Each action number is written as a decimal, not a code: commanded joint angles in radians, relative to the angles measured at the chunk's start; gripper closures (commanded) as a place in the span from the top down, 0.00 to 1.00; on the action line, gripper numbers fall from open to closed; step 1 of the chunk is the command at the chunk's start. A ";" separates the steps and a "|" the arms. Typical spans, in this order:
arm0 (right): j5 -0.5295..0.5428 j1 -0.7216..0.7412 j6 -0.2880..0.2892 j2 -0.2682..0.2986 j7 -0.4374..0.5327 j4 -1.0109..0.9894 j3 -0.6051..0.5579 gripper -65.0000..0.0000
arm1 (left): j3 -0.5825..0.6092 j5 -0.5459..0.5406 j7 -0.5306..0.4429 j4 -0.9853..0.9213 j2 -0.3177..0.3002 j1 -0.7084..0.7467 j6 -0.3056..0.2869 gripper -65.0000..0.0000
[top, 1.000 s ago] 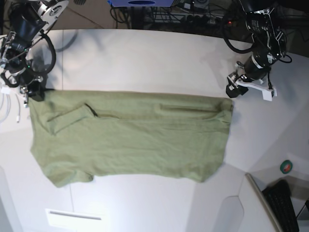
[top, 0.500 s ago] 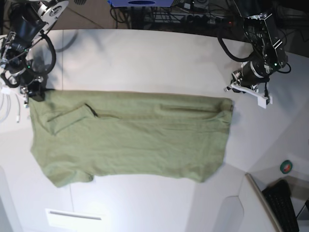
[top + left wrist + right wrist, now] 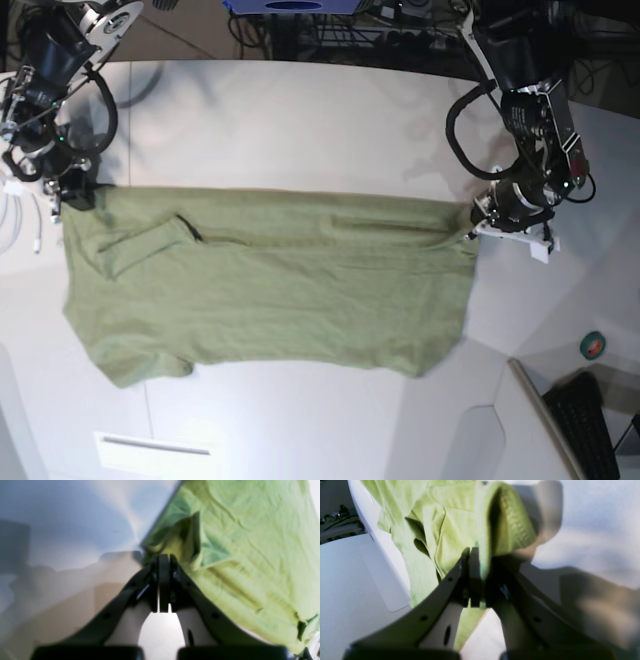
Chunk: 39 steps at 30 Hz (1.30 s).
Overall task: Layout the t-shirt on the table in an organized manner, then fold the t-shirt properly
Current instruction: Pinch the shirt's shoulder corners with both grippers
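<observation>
Base view: the t-shirt (image 3: 270,285) lies spread on the table (image 3: 300,120). The right gripper (image 3: 476,580) pinches its corner; the left gripper (image 3: 163,580) is pressed together at the opposite corner's edge. Layout step; next probably calls for pulling taut.

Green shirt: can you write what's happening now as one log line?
olive-green cotton t-shirt: spread flat on white table | right pincer: shut on shirt | left pincer: shut at corner
</observation>
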 commanded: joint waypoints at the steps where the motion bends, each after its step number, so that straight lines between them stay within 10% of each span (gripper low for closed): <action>1: -0.042 -0.002 -0.033 -0.001 -0.021 0.000 -0.006 0.00 | -0.002 -0.013 -0.009 -0.008 -0.010 -0.037 -0.001 0.00; 15: -0.042 -0.007 -0.033 0.003 -0.023 0.000 -0.006 0.00 | 0.061 -0.018 -0.075 -0.257 0.012 -0.268 -0.001 0.00; 24: -0.042 -0.004 -0.033 0.005 -0.044 0.000 -0.001 0.00 | 0.058 -0.021 -0.030 0.154 0.019 0.054 -0.006 0.00; 29: -0.042 -0.002 -0.033 0.005 -0.044 0.000 -0.003 0.00 | -0.028 -0.021 -0.187 0.164 0.036 0.154 -0.009 0.00; 34: -0.042 -0.002 -0.033 0.005 -0.043 0.000 -0.004 0.00 | -0.037 -0.021 -0.191 0.162 0.039 0.164 -0.010 0.76; 39: -0.042 -0.002 -0.033 0.005 -0.043 0.000 -0.004 0.00 | -0.045 -0.021 -0.194 0.032 0.041 0.098 -0.010 0.73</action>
